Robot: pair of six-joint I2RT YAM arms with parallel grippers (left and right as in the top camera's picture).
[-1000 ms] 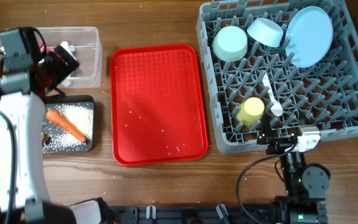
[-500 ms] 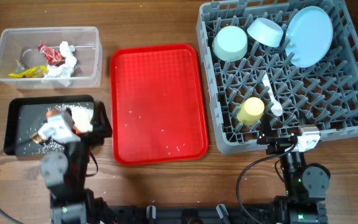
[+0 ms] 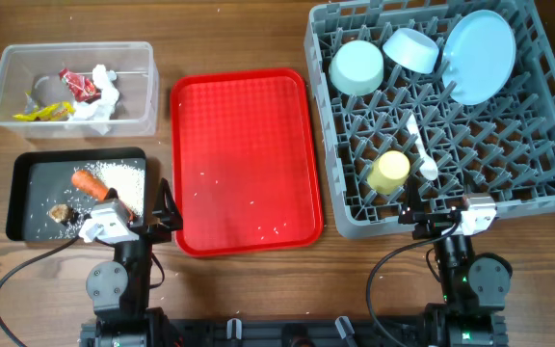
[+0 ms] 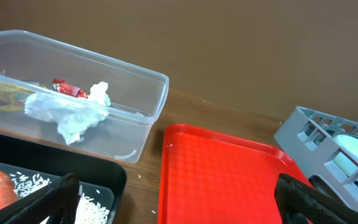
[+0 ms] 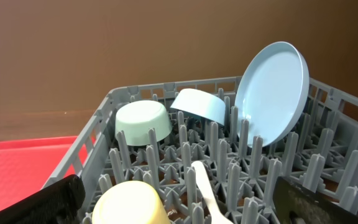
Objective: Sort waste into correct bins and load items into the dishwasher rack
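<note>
Closest to me, both claws are gaping wide, gripping nothing. The left gripper (image 4: 176, 200) is hanging by the shallow black tray (image 3: 22, 193), where a smooth orange carrot (image 3: 90, 181), grainy white rice (image 3: 125, 178) and a small brown lump (image 3: 61, 212) are lying. The right gripper (image 5: 182, 205) is facing the grey dishwasher rack (image 3: 547, 183), its pegs bristling around a round yellow cup (image 3: 389, 171) and a white spoon (image 3: 420, 149). A glossy flat red tray (image 3: 244, 125) is carrying stray grains. Further back, the clear tub (image 3: 143, 92) is holding a crinkled red wrapper (image 3: 77, 84), a yellow wrapper (image 3: 44, 113) and crumpled tissue (image 3: 99, 101). A pale bowl (image 3: 356, 67), a tilted blue bowl (image 3: 411, 48) and the round plate (image 3: 478, 56) are leaning in the rack's far rows.
</note>
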